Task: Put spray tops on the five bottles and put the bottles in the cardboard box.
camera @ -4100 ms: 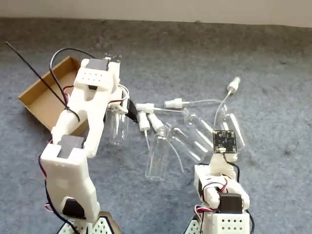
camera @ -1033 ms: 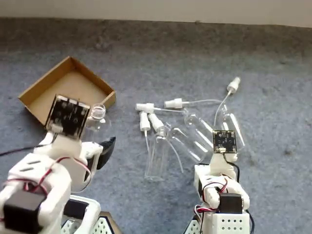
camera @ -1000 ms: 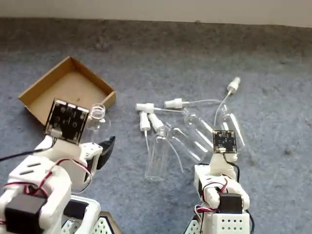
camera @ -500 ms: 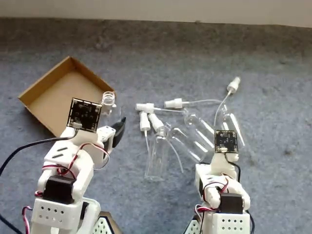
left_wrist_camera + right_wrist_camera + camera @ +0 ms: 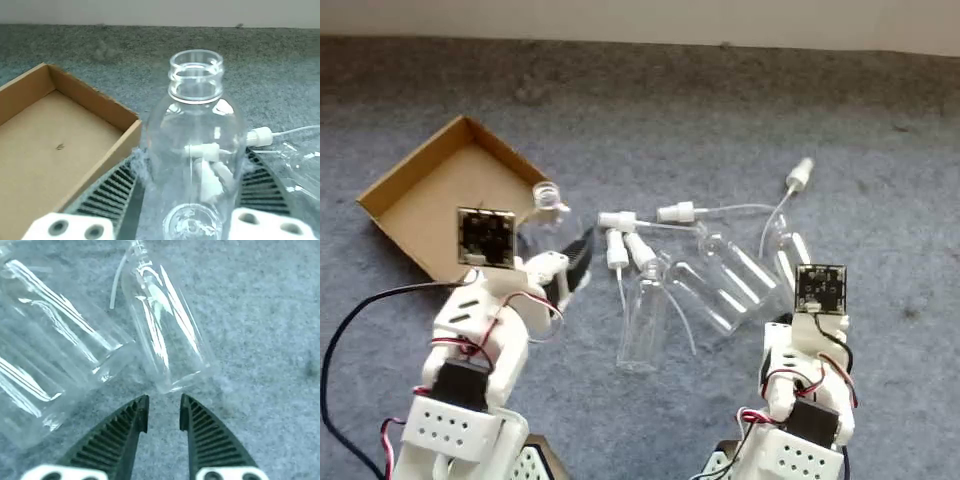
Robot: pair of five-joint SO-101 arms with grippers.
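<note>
My left gripper (image 5: 192,200) is shut on a clear bottle (image 5: 197,135) with no spray top, held upright. In the high view that bottle (image 5: 552,215) stands beside the near right corner of the empty cardboard box (image 5: 425,205). Several more clear bottles (image 5: 642,315) lie on the carpet in the middle. Loose white spray tops (image 5: 617,248) with thin tubes lie just beyond them, another spray top (image 5: 800,173) farther right. My right gripper (image 5: 164,402) is open by a narrow gap, empty, just short of the base of a lying bottle (image 5: 167,335).
Grey carpet covers the whole table. The box's brown floor (image 5: 50,145) lies to one side of the held bottle. A second lying bottle (image 5: 55,355) rests beside the one in front of my right gripper. Bare carpet stretches behind the box and at the far right.
My left arm has lifted the bottle. My right arm has shifted right, toward the rightmost lying bottle.
</note>
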